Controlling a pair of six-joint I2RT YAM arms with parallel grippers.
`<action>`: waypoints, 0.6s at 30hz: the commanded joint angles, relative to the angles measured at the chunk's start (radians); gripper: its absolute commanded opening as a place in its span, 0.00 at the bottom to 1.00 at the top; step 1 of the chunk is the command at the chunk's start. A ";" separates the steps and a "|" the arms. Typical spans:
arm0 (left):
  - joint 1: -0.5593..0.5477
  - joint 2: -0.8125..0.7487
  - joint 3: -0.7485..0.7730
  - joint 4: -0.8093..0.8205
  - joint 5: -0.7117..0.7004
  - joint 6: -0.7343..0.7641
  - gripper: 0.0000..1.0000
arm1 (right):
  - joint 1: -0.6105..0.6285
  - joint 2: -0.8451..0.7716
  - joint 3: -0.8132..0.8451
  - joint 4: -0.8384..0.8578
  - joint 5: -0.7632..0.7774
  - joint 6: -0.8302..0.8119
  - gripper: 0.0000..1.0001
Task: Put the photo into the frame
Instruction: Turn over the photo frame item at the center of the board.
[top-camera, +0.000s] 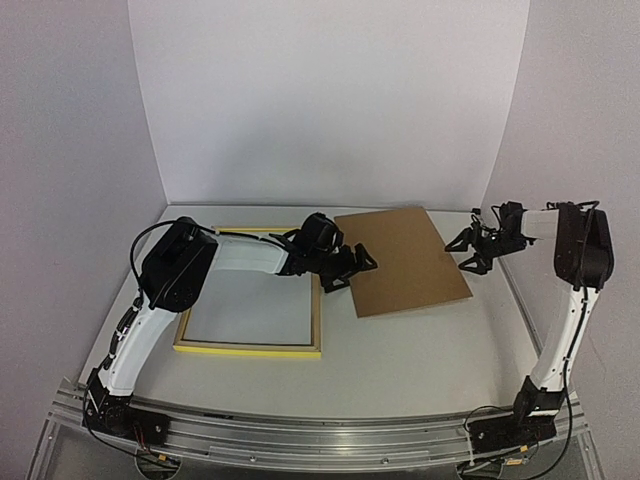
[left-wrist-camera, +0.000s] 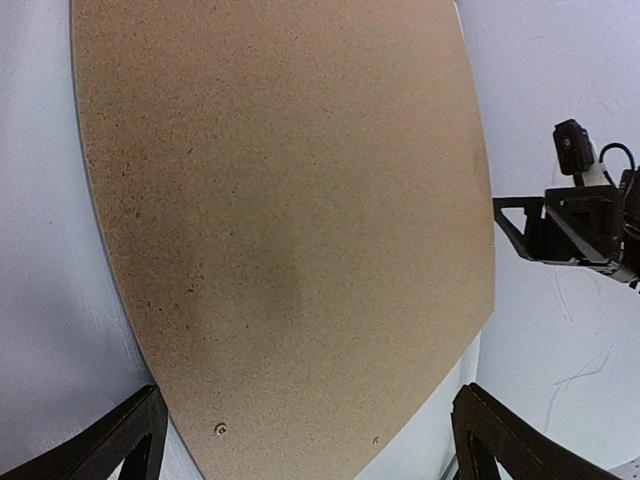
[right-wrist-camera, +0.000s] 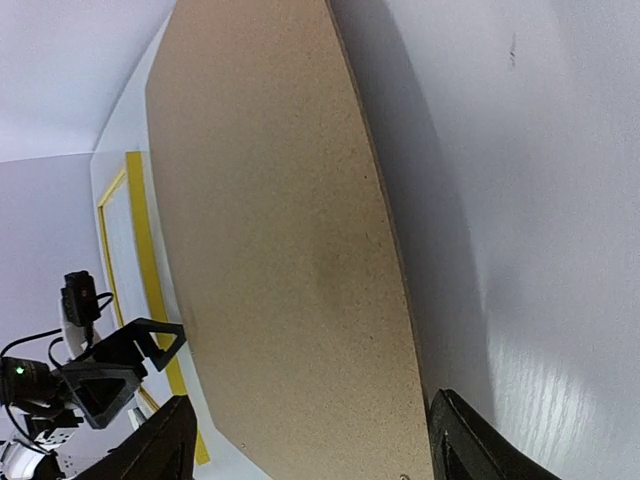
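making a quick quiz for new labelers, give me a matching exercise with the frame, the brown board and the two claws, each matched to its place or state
Things:
1. frame
2. brown board
3. left claw
4. right claw

Places and states:
a. open, at the board's right edge
b. lies flat between the two claws
c. open, at the board's left edge, beside the frame
d. yellow edges, left of the board

Pairs: 1-d, 2-b, 3-c, 4-a

We note white table (top-camera: 400, 350), matte, evenly lit. White back panel (top-camera: 330, 100) upright behind it. We see pale side walls (top-camera: 60, 150) flanking. Metal rail (top-camera: 320, 437) along near edge. Shadows soft.
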 joint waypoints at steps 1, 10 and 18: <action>-0.023 0.067 -0.036 -0.060 0.017 -0.013 1.00 | 0.040 -0.185 -0.009 -0.021 -0.265 0.100 0.76; -0.023 0.048 -0.063 -0.025 0.026 -0.010 1.00 | 0.102 -0.278 -0.077 0.046 -0.344 0.197 0.70; -0.023 0.029 -0.101 0.008 0.020 -0.022 0.99 | 0.195 -0.342 -0.075 0.033 -0.117 0.260 0.45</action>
